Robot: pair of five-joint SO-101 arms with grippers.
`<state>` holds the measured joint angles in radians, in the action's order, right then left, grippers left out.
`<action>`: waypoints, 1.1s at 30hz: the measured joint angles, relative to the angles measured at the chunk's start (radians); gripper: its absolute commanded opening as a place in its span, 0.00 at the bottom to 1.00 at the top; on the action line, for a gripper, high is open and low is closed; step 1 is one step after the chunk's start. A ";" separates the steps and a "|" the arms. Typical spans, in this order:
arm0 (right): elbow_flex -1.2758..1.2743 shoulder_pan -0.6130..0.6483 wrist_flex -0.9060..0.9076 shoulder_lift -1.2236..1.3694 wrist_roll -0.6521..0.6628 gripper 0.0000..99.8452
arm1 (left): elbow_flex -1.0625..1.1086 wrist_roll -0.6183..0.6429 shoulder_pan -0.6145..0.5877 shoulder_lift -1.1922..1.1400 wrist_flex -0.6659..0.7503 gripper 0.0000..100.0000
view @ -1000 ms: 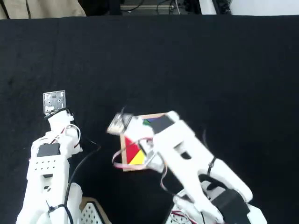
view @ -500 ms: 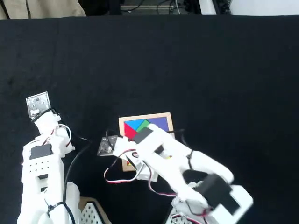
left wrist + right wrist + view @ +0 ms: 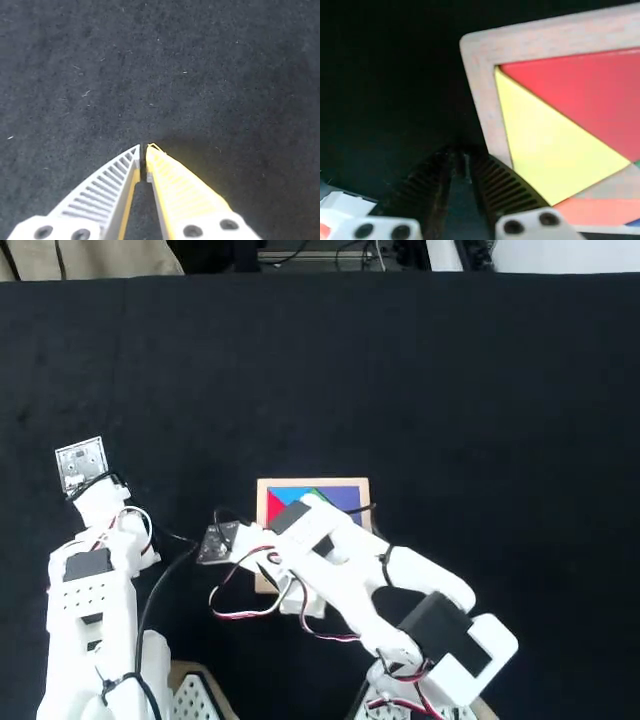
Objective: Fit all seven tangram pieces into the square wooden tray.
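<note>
Evidently, the square wooden tray point(image 3: 312, 483) is already well filled. A red triangle point(image 3: 590, 95) and a yellow triangle point(image 3: 545, 155) are seen lying flush inside one of its corners, on the side toward the arm bases. An orange piece point(image 3: 605, 210) is set against the yellow one. Blue point(image 3: 292, 506), green point(image 3: 318, 501) and purple point(image 3: 346, 500) pieces are seen along the tray's far side. Whether all seven are seated cannot be told, since the middle of the tray is covered by the right arm point(image 3: 350, 570).

The right gripper point(image 3: 459, 162) is held low over the black cloth point(image 3: 450, 390), just beside the tray's outer rim at the corner by the yellow triangle. Its jaws are pressed together with nothing between them. Such a pose is judged to suit nudging or squaring the tray from outside rather than picking anything up.

The left gripper point(image 3: 144, 150) is held well apart from the tray, over bare cloth, with its jaws likewise together and empty. This is presumably so that the tray is left free for the other arm.
</note>
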<state>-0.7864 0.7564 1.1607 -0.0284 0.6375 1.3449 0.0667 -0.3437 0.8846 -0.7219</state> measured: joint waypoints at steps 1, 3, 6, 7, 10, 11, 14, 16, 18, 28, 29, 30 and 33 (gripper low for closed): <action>0.000 0.000 0.000 0.000 0.000 0.01 | 0.000 0.000 0.000 0.000 0.000 0.03; 0.002 0.000 0.017 0.000 0.000 0.01 | 0.000 0.000 0.000 0.000 0.000 0.03; 0.066 0.000 0.129 -0.026 -0.003 0.01 | 0.000 0.000 0.000 0.000 0.000 0.03; 0.095 -0.002 0.180 -0.055 -0.003 0.01 | 0.000 0.000 0.000 0.000 0.000 0.03; 0.186 -0.084 0.319 -0.181 -0.002 0.01 | 0.000 0.002 0.031 0.000 0.000 0.03; 0.218 -0.132 0.336 -0.235 -0.002 0.01 | -0.005 -0.006 0.055 0.000 0.000 0.03; 0.278 -0.311 0.315 -0.388 -0.006 0.01 | -0.049 -0.074 0.160 0.000 0.000 0.03; 0.281 -0.434 0.233 -0.462 -0.055 0.01 | -0.112 -0.077 0.199 0.000 0.000 0.03; 0.281 -0.560 0.121 -0.508 -0.133 0.01 | -0.203 -0.069 0.210 -0.002 0.000 0.03; 0.333 -0.789 -0.163 -0.870 -0.411 0.01 | -0.796 -0.066 0.252 0.040 -0.184 0.03; 0.336 -0.789 -0.138 -0.936 -0.417 0.01 | -0.853 -0.066 0.255 0.064 -0.244 0.03; 0.336 -0.786 -0.117 -1.007 -0.420 0.01 | -0.905 -0.066 0.255 0.095 -0.311 0.03; 0.287 -0.760 -0.080 -1.227 -0.425 0.01 | -0.974 -0.066 0.255 0.247 -0.468 0.03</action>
<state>-0.4994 -0.0031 1.0810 -1.2559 0.2125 0.3705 0.0008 -0.0890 1.1316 -1.1899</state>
